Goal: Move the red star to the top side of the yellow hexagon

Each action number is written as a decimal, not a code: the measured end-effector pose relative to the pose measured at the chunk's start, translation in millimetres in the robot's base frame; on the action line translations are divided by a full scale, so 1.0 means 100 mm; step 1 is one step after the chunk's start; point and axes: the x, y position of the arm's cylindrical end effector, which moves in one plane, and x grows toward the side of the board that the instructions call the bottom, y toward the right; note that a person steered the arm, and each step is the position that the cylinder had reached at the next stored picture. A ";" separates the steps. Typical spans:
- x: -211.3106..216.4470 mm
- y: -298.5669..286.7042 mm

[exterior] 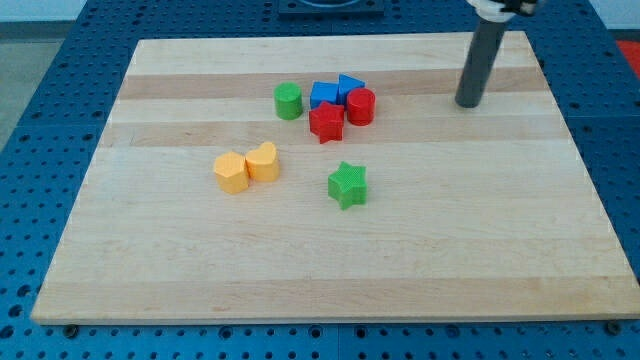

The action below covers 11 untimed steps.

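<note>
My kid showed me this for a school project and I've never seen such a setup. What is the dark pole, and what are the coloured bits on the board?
The pole is a robot arm's rod; it only pushes, holding nothing. My tip rests toward the view's top right, apart from all blocks. One camera looks down at a wooden board. On it: a red star clustered with a red cylinder, two blue blocks and a green cylinder; lower left, a yellow hexagon beside another yellow block; a green star.

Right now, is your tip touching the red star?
Apart. The camera view shows my tip well off to the view's right of the red star, with the red cylinder and bare board between them.
</note>
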 end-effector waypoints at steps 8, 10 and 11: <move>0.57 -2.60; 0.28 -2.54; 0.38 -2.90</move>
